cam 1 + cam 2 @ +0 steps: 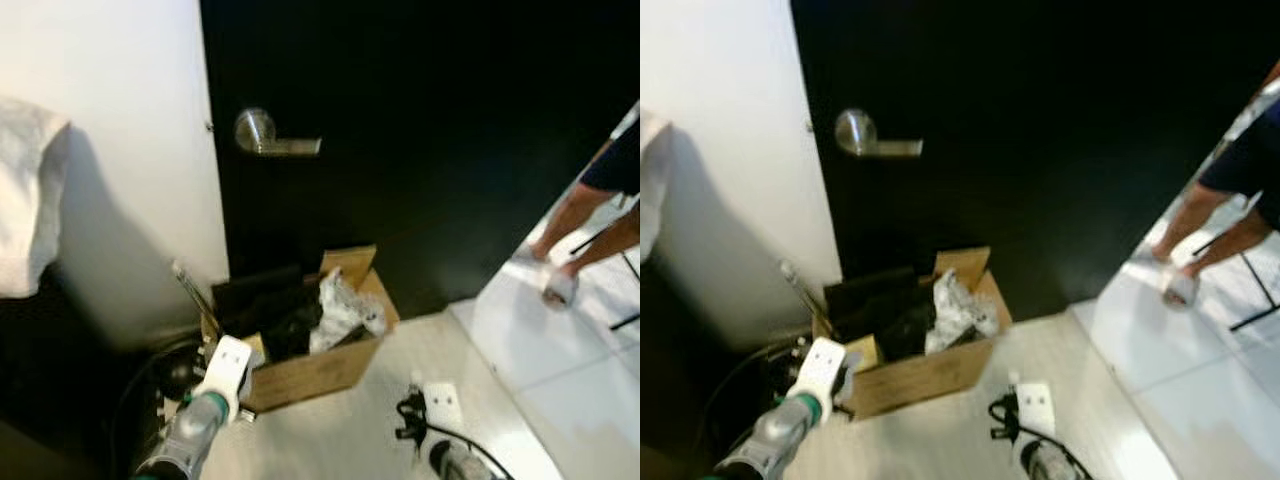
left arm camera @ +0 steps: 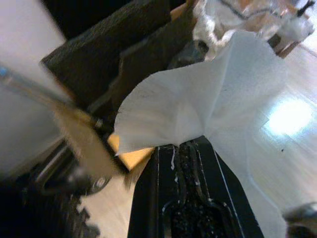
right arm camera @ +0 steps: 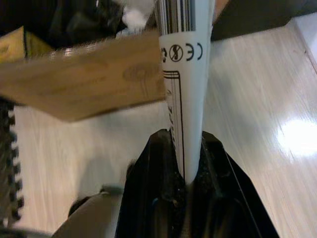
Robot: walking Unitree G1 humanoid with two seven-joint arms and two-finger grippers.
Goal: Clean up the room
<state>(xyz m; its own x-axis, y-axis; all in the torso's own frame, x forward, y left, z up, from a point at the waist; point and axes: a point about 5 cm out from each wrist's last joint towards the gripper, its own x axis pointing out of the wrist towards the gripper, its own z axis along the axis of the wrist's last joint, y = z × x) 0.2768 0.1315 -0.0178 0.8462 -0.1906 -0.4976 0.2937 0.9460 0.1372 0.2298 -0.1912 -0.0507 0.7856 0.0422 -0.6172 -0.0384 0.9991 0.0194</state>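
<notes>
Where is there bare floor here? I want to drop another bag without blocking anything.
The pale floor in front of the cardboard box is bare, as is the white tile towards the person's feet. It is crowded inside the box and left of it, around the dark cables.

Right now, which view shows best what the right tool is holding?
The right wrist view: the white printed item is in its upper middle, clamped in the right tool, with barcode and CE marks legible. The eye views show it as a small white rectangle near the cardboard box.
</notes>
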